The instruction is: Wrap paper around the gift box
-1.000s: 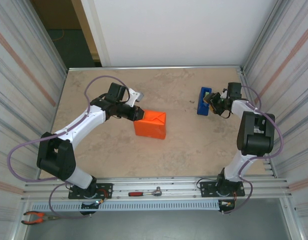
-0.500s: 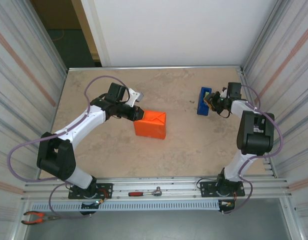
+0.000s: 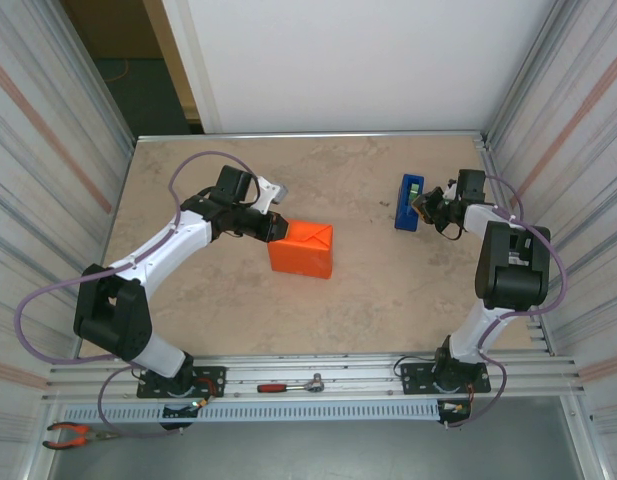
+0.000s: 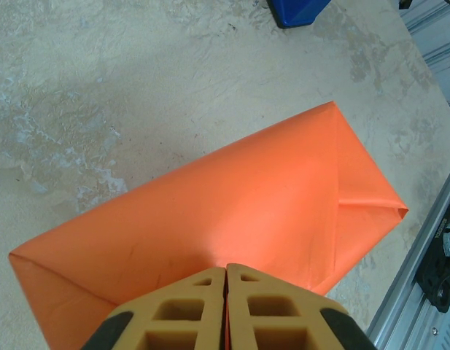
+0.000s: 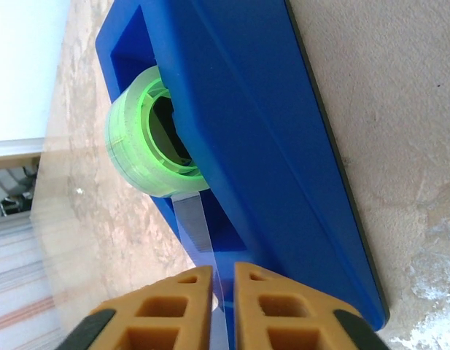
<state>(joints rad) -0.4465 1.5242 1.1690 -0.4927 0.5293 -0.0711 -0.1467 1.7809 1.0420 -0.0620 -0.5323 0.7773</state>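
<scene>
The paper (image 3: 301,249) is folded into an orange parcel at mid-table, with a triangular end flap (image 4: 363,182) toward the right. The gift box is hidden inside it. My left gripper (image 3: 278,229) is at the parcel's near-left top edge. Its jaws (image 4: 226,268) are shut on a thin fold of the paper. My right gripper (image 3: 430,206) sits at the blue tape dispenser (image 3: 410,201) by the right wall. Its jaws (image 5: 223,273) have closed to a narrow slit with the clear tape strip (image 5: 195,226) from the green roll (image 5: 148,146) between them.
The beige table (image 3: 368,290) is bounded by ribbed metal walls on both sides and a white wall behind. A red-handled ratchet (image 3: 288,386) lies on the front rail. Orange pliers (image 3: 73,433) rest at the lower left.
The right gripper's jaws have narrowed from wide apart to almost together at the dispenser. The left arm and the parcel have stayed put.
</scene>
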